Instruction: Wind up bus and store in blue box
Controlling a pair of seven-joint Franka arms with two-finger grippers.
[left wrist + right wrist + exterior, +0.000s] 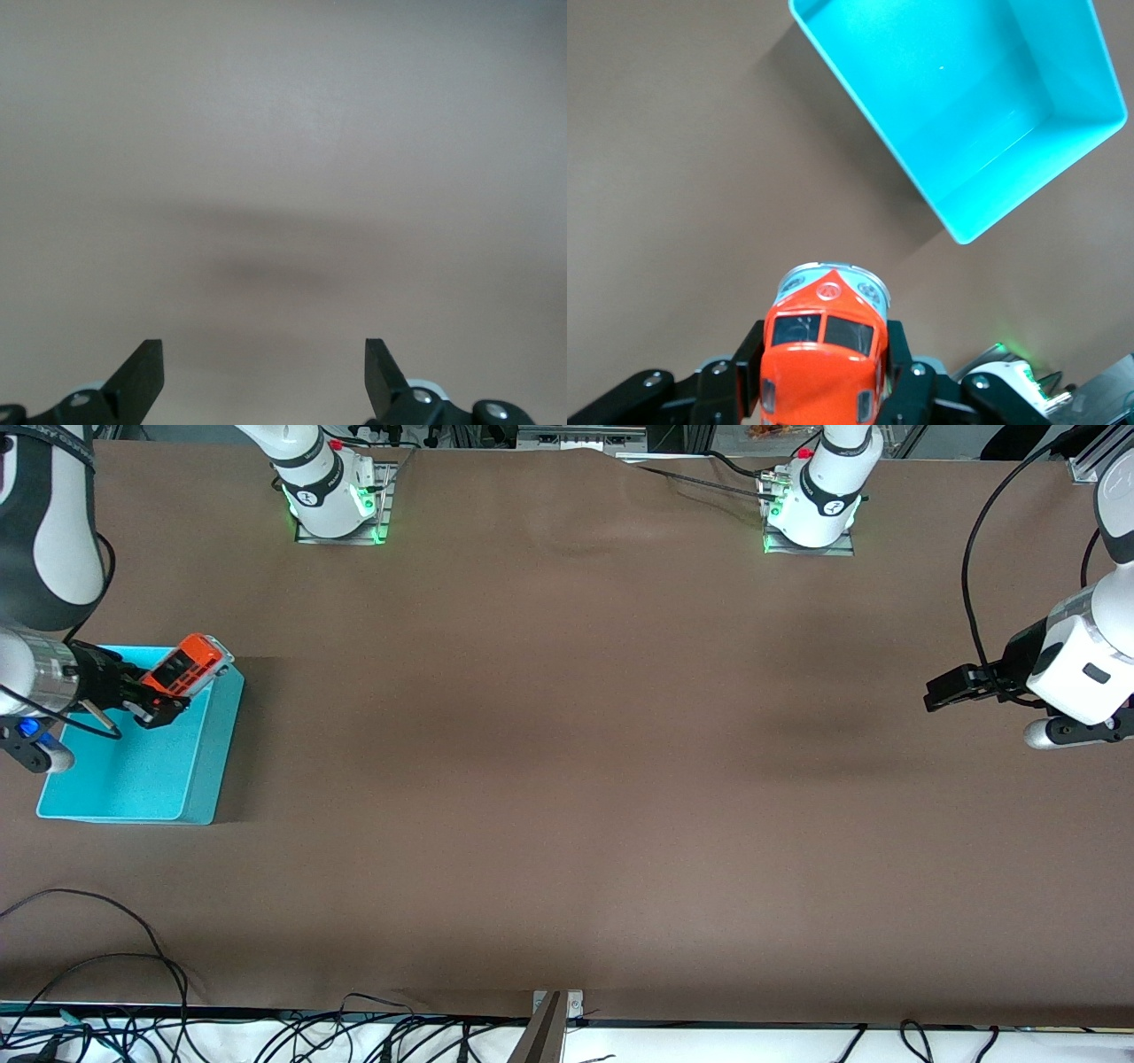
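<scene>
Right gripper (164,707) gripping bus (184,665) above blue box (199,775), left gripper (930,693) open, waiting

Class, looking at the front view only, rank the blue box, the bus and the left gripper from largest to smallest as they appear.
1. blue box
2. left gripper
3. bus; the bus is raised, which may enlarge it.

No readable text, number or brand name shows in any view. The only sign is a round emblem on the front of the bus (827,289), too small to make out in the right wrist view.
</scene>
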